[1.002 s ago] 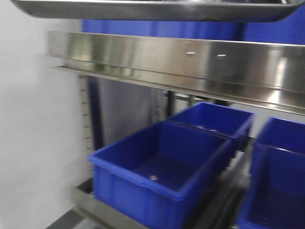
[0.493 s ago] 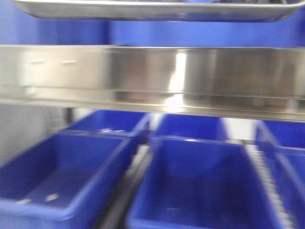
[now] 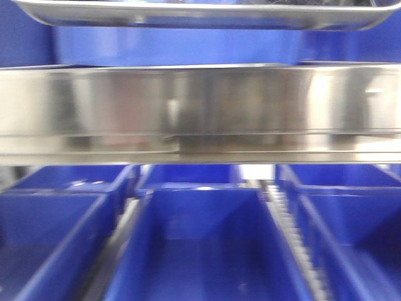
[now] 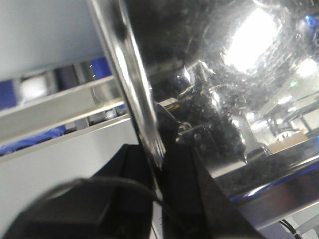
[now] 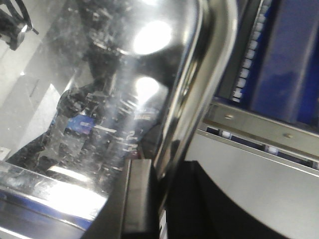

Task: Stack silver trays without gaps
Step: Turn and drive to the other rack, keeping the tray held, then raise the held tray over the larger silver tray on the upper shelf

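Exterior front-facing view: one silver tray (image 3: 200, 15) lies along the top edge of the picture, spanning nearly the full width. It is level and seen from slightly below, with its sloped side and thin rim towards the camera. It sits above and apart from the steel shelf band (image 3: 200, 106), which crosses the middle of the view from left to right. An upper blue bin (image 3: 175, 47) shows between tray and band, on the far side. Below the band stand lower blue bins (image 3: 200, 238) side by side, at left, centre and right. A toothed rail (image 3: 294, 238) runs between the centre and right bins. Neither gripper is seen in this view, and the picture is blurred.

Left wrist-mounted view: the left gripper (image 4: 157, 164) is clamped on the tray's rolled rim. One black finger (image 4: 130, 169) stands left of the rim and the other right of it, both pressed against the metal. The tray (image 4: 224, 99) fills the right side with its mirrored surface. Steel shelf rails (image 4: 60, 107) show at far left.

Right wrist-mounted view: the right gripper (image 5: 160, 174) pinches the tray's rim near a rounded corner. A black finger (image 5: 137, 199) sits on the tray's inner side and its partner on the outer side. The tray (image 5: 114, 99) occupies the left and centre. A steel rail with screws (image 5: 259, 129) and blue bin walls (image 5: 294, 59) lie to the right.
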Robot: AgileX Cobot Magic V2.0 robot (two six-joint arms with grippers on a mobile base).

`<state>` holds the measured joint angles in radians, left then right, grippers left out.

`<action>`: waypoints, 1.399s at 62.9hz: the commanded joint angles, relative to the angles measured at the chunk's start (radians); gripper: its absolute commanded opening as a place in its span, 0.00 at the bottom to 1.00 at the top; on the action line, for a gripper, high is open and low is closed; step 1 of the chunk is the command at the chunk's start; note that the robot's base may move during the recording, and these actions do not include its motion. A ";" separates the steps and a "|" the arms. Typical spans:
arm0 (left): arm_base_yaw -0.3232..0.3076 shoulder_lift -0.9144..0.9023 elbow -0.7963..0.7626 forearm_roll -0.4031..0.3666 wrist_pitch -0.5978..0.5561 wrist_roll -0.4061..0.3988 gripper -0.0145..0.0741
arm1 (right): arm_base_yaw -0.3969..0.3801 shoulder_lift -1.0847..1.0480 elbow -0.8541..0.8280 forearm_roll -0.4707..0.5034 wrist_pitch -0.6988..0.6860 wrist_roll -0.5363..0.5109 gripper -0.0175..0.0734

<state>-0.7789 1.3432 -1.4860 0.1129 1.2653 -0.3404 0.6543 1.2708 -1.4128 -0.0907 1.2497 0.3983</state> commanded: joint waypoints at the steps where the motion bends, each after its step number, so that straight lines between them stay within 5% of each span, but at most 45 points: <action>1: -0.024 -0.027 -0.036 -0.082 0.039 0.030 0.11 | 0.011 -0.023 -0.030 0.058 -0.130 -0.029 0.25; 88: -0.017 -0.027 -0.042 -0.080 -0.030 0.030 0.11 | 0.011 -0.023 -0.033 0.059 -0.179 -0.029 0.25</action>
<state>-0.7789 1.3432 -1.4860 0.1146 1.2653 -0.3404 0.6543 1.2708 -1.4128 -0.0928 1.2413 0.3983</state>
